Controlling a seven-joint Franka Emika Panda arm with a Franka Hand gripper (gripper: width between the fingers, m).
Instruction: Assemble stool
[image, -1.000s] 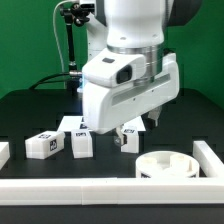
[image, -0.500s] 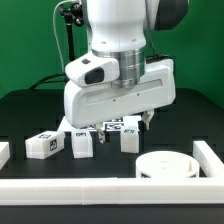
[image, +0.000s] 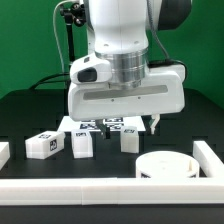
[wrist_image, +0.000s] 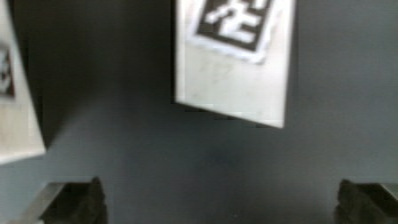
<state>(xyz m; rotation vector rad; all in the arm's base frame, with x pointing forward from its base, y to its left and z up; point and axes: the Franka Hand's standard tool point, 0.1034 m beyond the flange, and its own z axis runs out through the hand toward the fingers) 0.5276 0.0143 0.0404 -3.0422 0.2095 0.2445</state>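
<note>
Three white tagged legs stand in a row on the black table: one (image: 40, 145) at the exterior view's left, one (image: 83, 144) in the middle, one (image: 129, 140) to the right. The round white seat (image: 165, 164) lies at the front right. My gripper (image: 128, 126) hangs just above and behind the right leg, open and holding nothing. In the wrist view the gripper (wrist_image: 221, 205) shows two dark fingertips (wrist_image: 71, 205) far apart over bare table. A tagged leg (wrist_image: 235, 60) lies beyond them, and the edge of another leg (wrist_image: 18, 90) is off to one side.
The marker board (image: 72, 124) lies flat behind the legs, partly hidden by my hand. White border rails run along the front (image: 100, 187) and the right (image: 207, 155), with a short piece at the left (image: 3, 152). A black camera stand (image: 70, 40) rises at the back.
The hand has turned from a tilted pose to level, with its broad side toward the exterior camera, and shifted slightly. The jaws have stayed open. Legs and seat have not moved.
</note>
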